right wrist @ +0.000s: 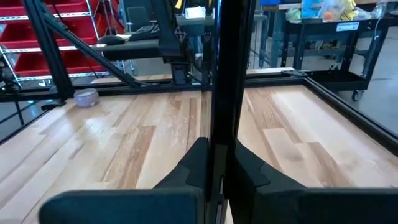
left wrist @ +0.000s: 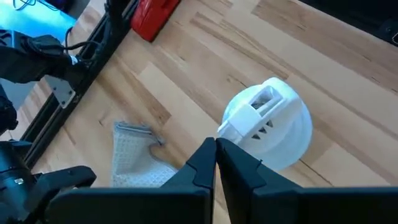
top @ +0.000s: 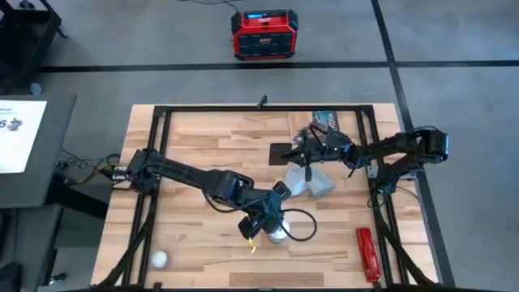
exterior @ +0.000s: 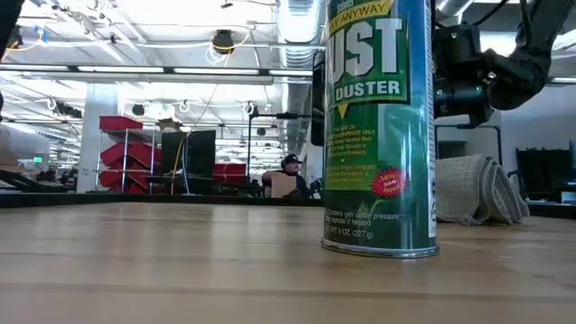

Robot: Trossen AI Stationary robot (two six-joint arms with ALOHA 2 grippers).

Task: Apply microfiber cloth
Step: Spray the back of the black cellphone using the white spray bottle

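The microfiber cloth point(top: 312, 182) is a pale grey-blue heap lying crumpled on the table, also seen in the low view point(exterior: 472, 189) and the left wrist view point(left wrist: 134, 158). Just beyond it my right gripper point(top: 310, 152) is shut on the black phone point(top: 285, 152), which shows as a dark upright strip point(right wrist: 225, 74) in the right wrist view. My left gripper point(left wrist: 216, 149) is shut with nothing between its fingers. It hovers over mid-table point(top: 276, 212), beside the white cap point(left wrist: 267, 121) of a green duster can point(exterior: 380, 126). My right gripper pinches the phone between its two fingers at one end point(right wrist: 217, 134). The fingers come level from the table's right side. The phone stands on edge, seen edge-on between them, and is lifted clear of the table.
A dark printed booklet point(top: 324, 120) lies at the far right. A red tool point(top: 366, 253) lies near the front right, and a white ball point(top: 160, 259) near the front left. A black frame rail point(top: 154, 162) borders the tabletop. Bare wood stretches left of centre.
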